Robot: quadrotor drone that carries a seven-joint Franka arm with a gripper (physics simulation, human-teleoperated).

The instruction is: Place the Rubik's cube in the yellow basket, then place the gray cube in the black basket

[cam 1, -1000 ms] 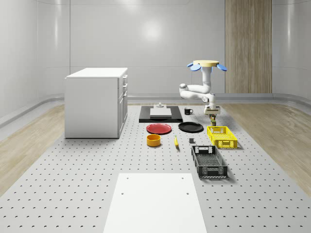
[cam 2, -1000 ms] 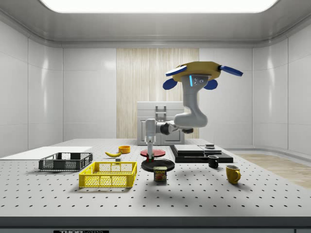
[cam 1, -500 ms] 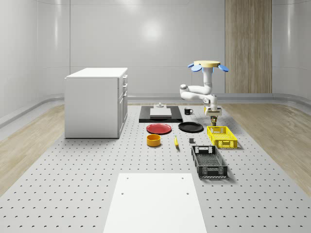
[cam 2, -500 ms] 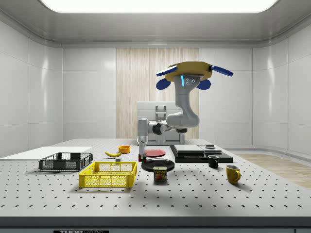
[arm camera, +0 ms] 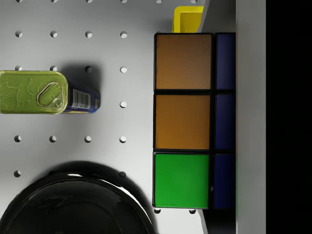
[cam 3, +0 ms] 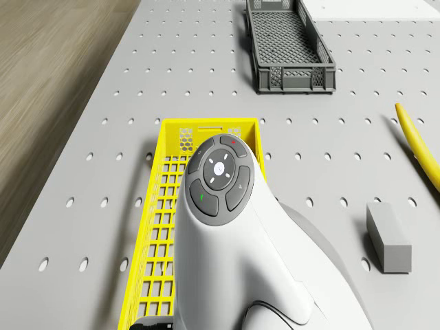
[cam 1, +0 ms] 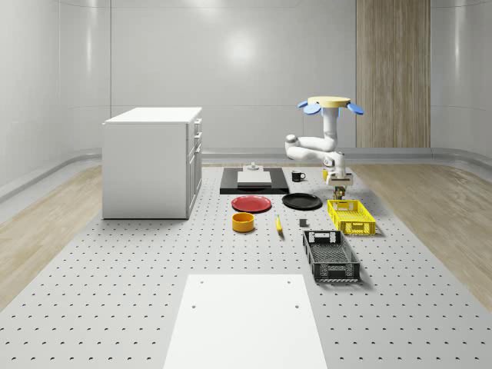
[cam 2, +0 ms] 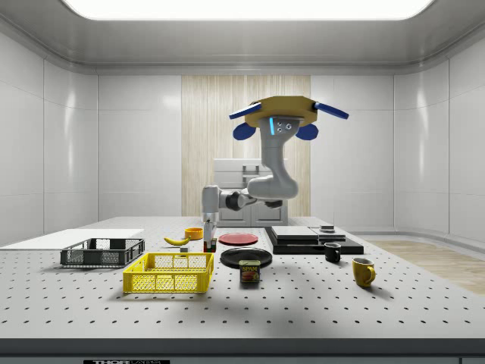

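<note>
My gripper [cam 2: 209, 244] is closed on the Rubik's cube [arm camera: 184, 121], just above the far end of the yellow basket [cam 2: 170, 273]. Under it I see a tin can [arm camera: 48, 92] and a black plate [arm camera: 73, 204]. My drone [cam 2: 280, 120] hovers over them. From the drone I see the gray cube [cam 3: 388, 237] beside a banana [cam 3: 421, 146], and farther off the black basket [cam 3: 289, 47].

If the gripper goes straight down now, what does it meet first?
Probably the yellow basket's end wall or the table just outside it; the gripper holds the Rubik's cube above that edge; depth is unclear.
</note>
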